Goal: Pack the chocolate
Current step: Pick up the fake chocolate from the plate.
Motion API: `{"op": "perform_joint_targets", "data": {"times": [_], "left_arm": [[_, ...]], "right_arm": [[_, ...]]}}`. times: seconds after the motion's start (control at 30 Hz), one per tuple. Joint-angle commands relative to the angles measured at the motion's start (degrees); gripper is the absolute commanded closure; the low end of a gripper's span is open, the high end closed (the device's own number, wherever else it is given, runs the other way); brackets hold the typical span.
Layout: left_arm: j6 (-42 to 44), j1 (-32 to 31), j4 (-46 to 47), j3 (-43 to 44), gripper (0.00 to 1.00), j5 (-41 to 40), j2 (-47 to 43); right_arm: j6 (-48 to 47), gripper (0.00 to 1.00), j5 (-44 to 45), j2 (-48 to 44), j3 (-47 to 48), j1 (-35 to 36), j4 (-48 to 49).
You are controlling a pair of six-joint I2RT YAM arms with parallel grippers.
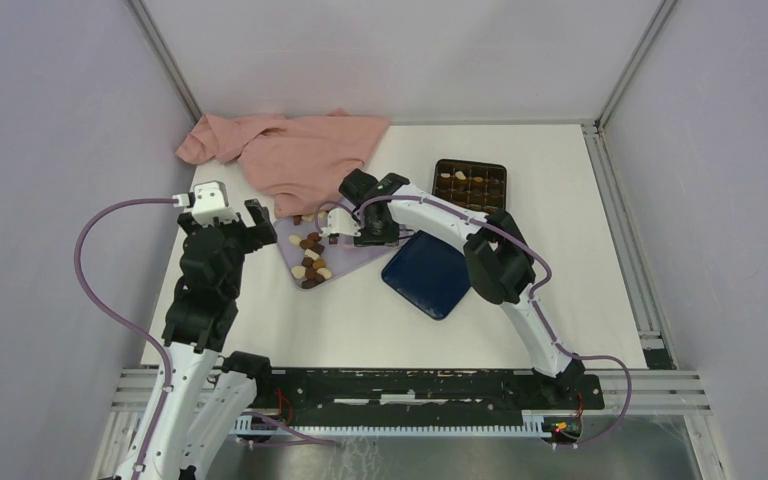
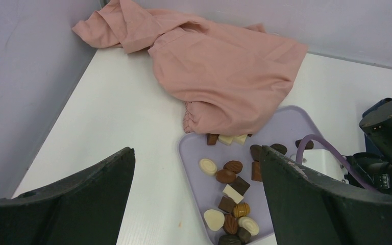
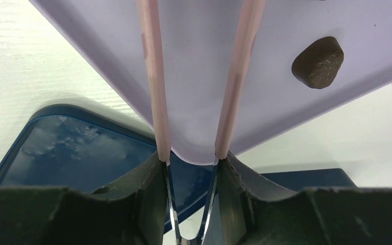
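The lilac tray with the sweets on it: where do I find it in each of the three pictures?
Top external: the lilac tray lies mid-table, on the near side of the pink cloth.
Left wrist: lower middle to right, its far edge hidden by the cloth.
Right wrist: it fills the upper half, seen close up.
Shared landmark: the chocolate pieces lying on it.
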Motion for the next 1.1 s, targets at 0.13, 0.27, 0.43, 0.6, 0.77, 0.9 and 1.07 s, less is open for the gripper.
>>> {"op": "perform_joint_targets", "data": {"times": [0.13, 0.27, 0.43, 0.6, 0.77, 0.9, 1.07], "left_arm": [[3.18, 0.01, 2.1, 0.13, 0.04, -0.6, -0.37], [3.18, 0.04, 2.14, 0.17, 0.04, -0.58, -0.23], [3.22, 0.04, 2.16, 0.13, 0.04, -0.51, -0.12], [3.22, 0.07, 2.07, 0.13, 0.04, -0.51, -0.09], [3.2, -0.01, 2.09, 0.13, 0.04, -0.6, -0.17], [3.16, 0.03, 2.05, 0.13, 0.04, -0.61, -0.18], [3.16, 0.05, 2.05, 0.19, 0.04, -0.64, -0.18]], "right_arm": [[1.85, 0.57, 1.0, 2.37, 5.35, 0.29, 0.85], [1.9, 0.56, 0.92, 3.12, 6.23, 0.6, 1.17], [2.07, 0.56, 1.09, 3.91, 7.32, 0.82, 1.89], [2.3, 0.55, 1.48, 4.94, 8.24, 1.25, 2.51], [2.42, 0.55, 1.54, 5.88, 8.82, 1.43, 2.86], [2.51, 0.55, 1.66, 6.63, 9.19, 1.43, 3.03], [2.49, 0.55, 1.88, 7.24, 9.81, 1.5, 3.52]]}}
